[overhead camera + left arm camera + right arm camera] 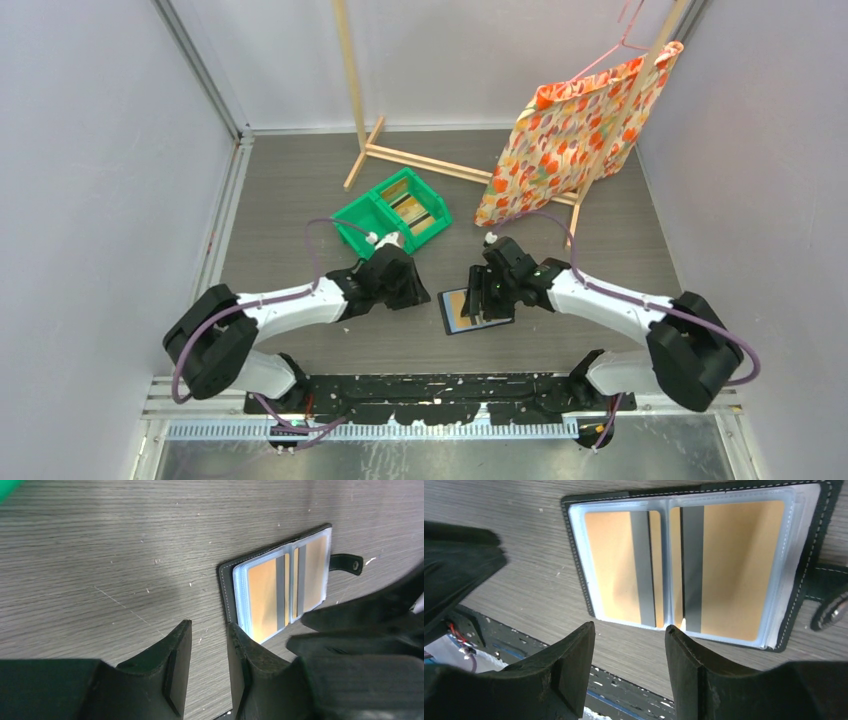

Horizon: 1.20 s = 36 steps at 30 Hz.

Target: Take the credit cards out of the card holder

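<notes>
So there's a grey wood-grain surface (300, 190), and the flat black bi-fold card holder (227, 592) is lying open near the middle, close to the near edge. Two orange-tan credit cards with dark stripes (744, 565) sit in its clear sleeves. The left pincer (209, 627) is narrow and empty by the holder's left edge. The right pincer (629, 630) is wider and also empty.

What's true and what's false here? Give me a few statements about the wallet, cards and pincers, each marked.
The card holder lies open on the table. True.
Its sleeves are empty. False: striped credit cards sit in both facing sleeves.
The left pincer grips a card. False: its jaws stand apart, empty, beside the holder.
The right pincer holds nothing. True.
</notes>
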Tool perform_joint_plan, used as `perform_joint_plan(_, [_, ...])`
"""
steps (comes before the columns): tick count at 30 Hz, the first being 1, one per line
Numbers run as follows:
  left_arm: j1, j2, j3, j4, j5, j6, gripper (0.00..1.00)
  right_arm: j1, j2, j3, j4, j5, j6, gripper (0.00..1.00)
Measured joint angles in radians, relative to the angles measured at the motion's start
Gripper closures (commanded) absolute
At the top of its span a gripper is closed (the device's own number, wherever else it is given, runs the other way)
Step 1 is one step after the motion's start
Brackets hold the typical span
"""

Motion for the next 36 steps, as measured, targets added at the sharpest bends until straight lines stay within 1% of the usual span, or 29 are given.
perform_joint_plan(3, [0.003,-0.048,-0.012,-0.010,-0.013,0.002,0.66,0.000,0.067,0.002,0.016,-0.014,0.005,0.42])
perform_joint_plan(5, [0.007,-0.057,-0.012,-0.021,-0.013,0.008,0.66,0.000,0.083,0.002,0.016,-0.016,0.013,0.42])
perform_joint_plan(8, [0.008,-0.052,-0.012,-0.019,0.008,0.029,0.66,0.000,0.080,0.002,0.028,-0.019,0.029,0.41])
perform_joint_plan(10, [0.008,-0.035,-0.011,0.003,0.051,0.035,0.64,-0.005,0.076,-0.006,0.055,-0.030,0.047,0.41])
perform_joint_plan(14, [0.008,0.037,-0.009,0.074,0.146,0.023,0.61,-0.040,0.060,-0.061,0.139,-0.098,0.096,0.41])
perform_joint_plan(18, [0.008,0.055,-0.025,0.101,0.165,-0.003,0.60,-0.057,0.058,-0.079,0.153,-0.111,0.116,0.41])
perform_joint_plan(21, [0.008,0.055,-0.039,0.101,0.164,-0.013,0.60,-0.058,0.027,-0.079,0.141,-0.101,0.114,0.41])
perform_joint_plan(25, [0.008,0.055,-0.075,0.118,0.153,-0.050,0.59,-0.050,-0.054,-0.076,0.101,-0.057,0.082,0.41])
perform_joint_plan(31, [0.015,0.087,-0.092,0.211,0.169,-0.102,0.59,-0.017,-0.048,0.005,-0.046,0.156,0.003,0.41])
perform_joint_plan(33, [0.014,0.113,-0.092,0.259,0.183,-0.121,0.57,-0.052,-0.038,0.017,-0.059,0.191,-0.014,0.41])
perform_joint_plan(36, [0.008,0.145,-0.089,0.320,0.195,-0.150,0.50,-0.154,-0.014,0.018,-0.067,0.217,-0.034,0.41])
